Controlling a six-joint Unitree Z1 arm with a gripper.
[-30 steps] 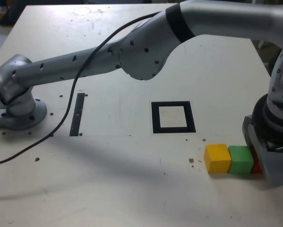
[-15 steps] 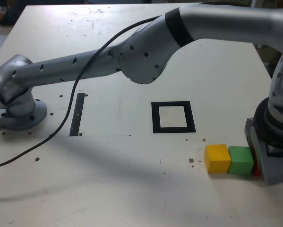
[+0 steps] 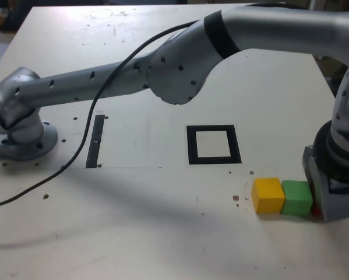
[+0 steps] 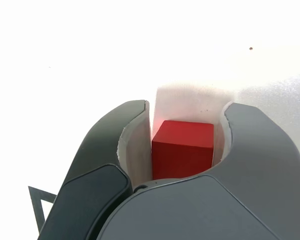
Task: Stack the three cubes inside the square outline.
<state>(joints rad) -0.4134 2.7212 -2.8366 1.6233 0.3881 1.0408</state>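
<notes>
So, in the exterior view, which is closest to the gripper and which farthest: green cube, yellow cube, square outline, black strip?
From the gripper:
1. Green cube, right beside it.
2. Yellow cube, touching the green one's far side.
3. Square outline, mid-table.
4. Black strip, near the arm's base.

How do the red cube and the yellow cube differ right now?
The red cube sits between the jaws of the gripper, shut on it; the yellow cube stands free. Red is almost hidden in the exterior view; yellow shows fully. Both rest outside the square outline.
</notes>
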